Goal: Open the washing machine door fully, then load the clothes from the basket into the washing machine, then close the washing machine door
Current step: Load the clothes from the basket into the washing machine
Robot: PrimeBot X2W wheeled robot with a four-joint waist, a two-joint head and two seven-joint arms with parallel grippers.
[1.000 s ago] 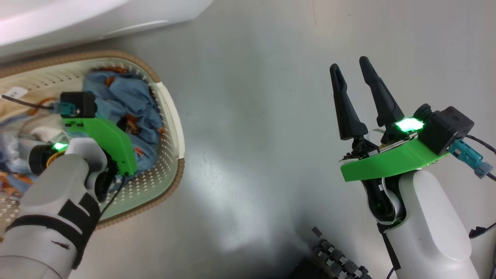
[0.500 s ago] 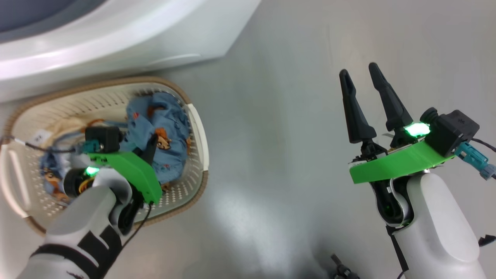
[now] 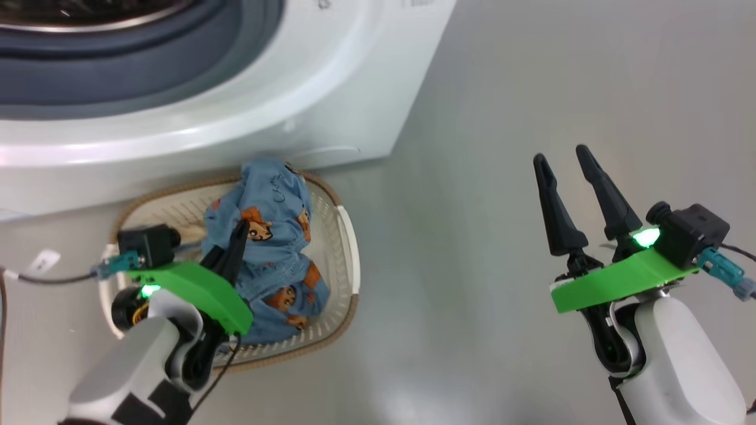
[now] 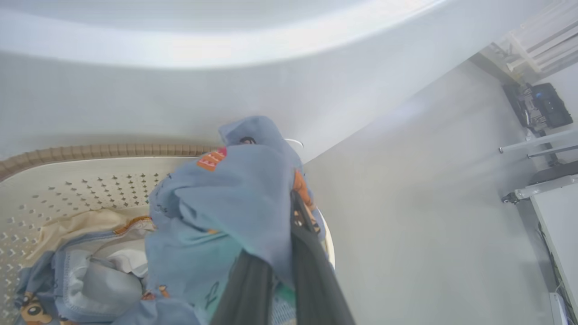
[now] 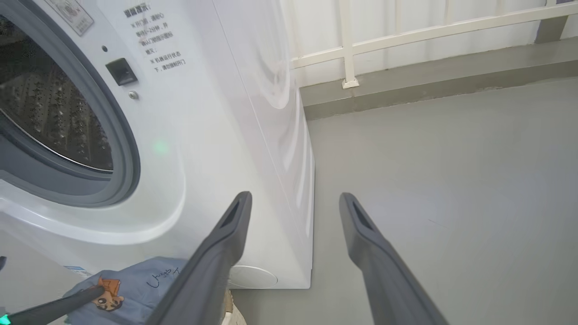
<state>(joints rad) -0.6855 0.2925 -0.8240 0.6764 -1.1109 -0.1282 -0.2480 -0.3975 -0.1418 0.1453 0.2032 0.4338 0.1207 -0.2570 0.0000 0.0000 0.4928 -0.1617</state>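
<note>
A: Two fingers of our left gripper pinch tight on the clothes, a blue bundle partly up out of the basket, right by the washing machine.
B: Our right gripper is spread wide and holds nothing.
A: We should lift high so no cloth catches on the basket, then push it deep into the drum.
B: Any words?
A: We see black Chinese lines on the white front, too small for us to read, and a scribble on the cloth.
</note>
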